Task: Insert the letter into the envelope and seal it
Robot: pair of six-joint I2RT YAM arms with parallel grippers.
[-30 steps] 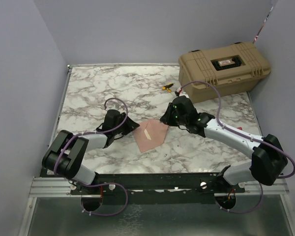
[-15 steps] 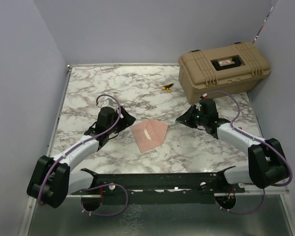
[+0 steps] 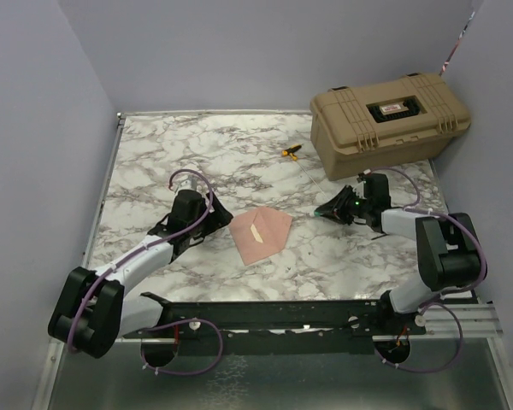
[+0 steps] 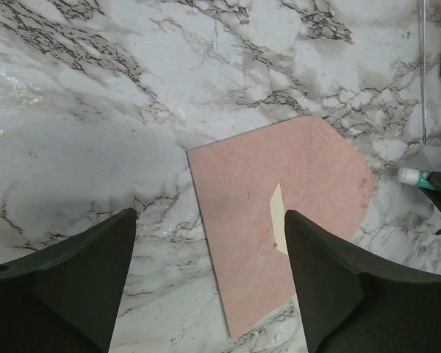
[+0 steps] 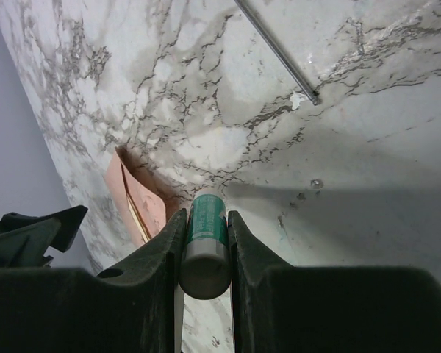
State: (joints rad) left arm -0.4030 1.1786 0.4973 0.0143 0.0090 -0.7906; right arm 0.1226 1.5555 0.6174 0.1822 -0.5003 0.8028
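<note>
The salmon-tan envelope [image 3: 261, 233] lies flat in the middle of the marble table, its rounded point towards the right and a pale strip on its top face. It also shows in the left wrist view [image 4: 279, 213] and the right wrist view [image 5: 136, 195]. No separate plain letter sheet shows. My left gripper [image 3: 214, 215] is open and empty just left of the envelope, its jaws held above the table. My right gripper [image 3: 332, 210] is shut on a green and white glue stick [image 5: 206, 243], held low over the table right of the envelope, its tip [image 4: 415, 176] pointing at it.
A tan hard case [image 3: 389, 120] stands at the back right. A small yellow and black tool [image 3: 291, 152] lies left of it. A thin metal rod [image 5: 275, 51] lies on the marble beyond the right gripper. Grey walls close in the left and back sides.
My right gripper has drawn back to the right, away from the envelope's upper right edge, with the glue stick. My left gripper has pulled slightly left. The envelope has not moved.
</note>
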